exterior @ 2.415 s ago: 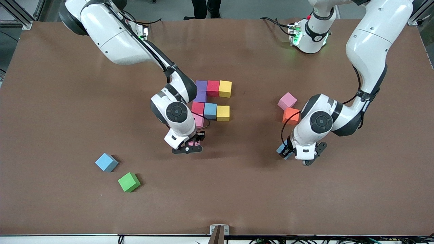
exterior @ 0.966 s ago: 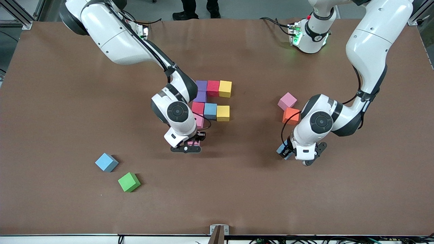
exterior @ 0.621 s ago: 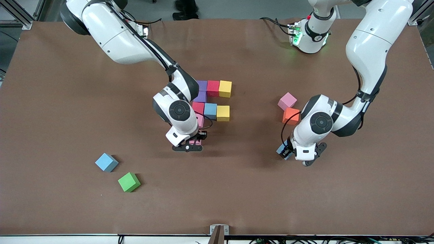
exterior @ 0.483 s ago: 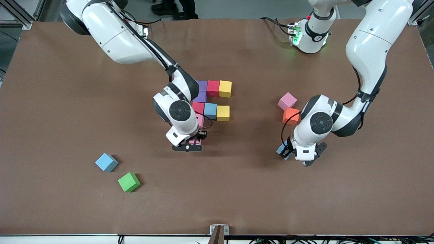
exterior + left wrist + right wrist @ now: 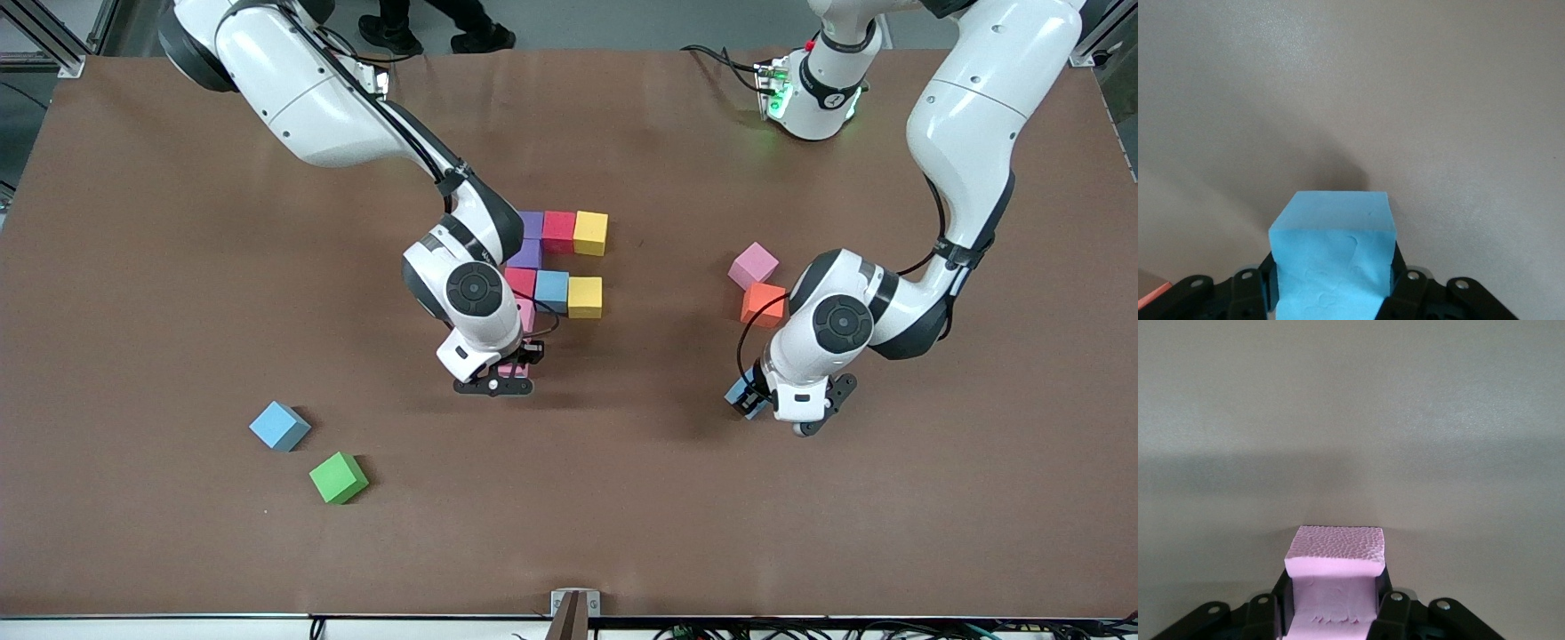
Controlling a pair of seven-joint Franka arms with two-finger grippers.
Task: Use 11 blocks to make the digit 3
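Touching blocks form a partial figure: purple (image 5: pixel 530 223), red (image 5: pixel 558 230) and yellow (image 5: pixel 591 233) in a row, purple (image 5: pixel 527 255) below, then red (image 5: pixel 518 282), light blue (image 5: pixel 551 291) and yellow (image 5: pixel 584 297). A pink block (image 5: pixel 526 316) peeks out by the right wrist. My right gripper (image 5: pixel 503 377) (image 5: pixel 1333 603) is shut on a pink block (image 5: pixel 510 369) (image 5: pixel 1335 550) over bare table beside that figure. My left gripper (image 5: pixel 763 402) (image 5: pixel 1333 287) is shut on a light blue block (image 5: pixel 741 395) (image 5: pixel 1331 247) over bare table near the orange block (image 5: pixel 763 303).
A loose pink block (image 5: pixel 754 265) touches the orange one toward the left arm's end. A light blue block (image 5: pixel 279 426) and a green cube (image 5: pixel 338 477) lie apart toward the right arm's end, nearer the camera. The brown table (image 5: pixel 622 498) is bare in front.
My right gripper has crept slightly toward the figure with the pink block still in it. The left arm has hardly moved.
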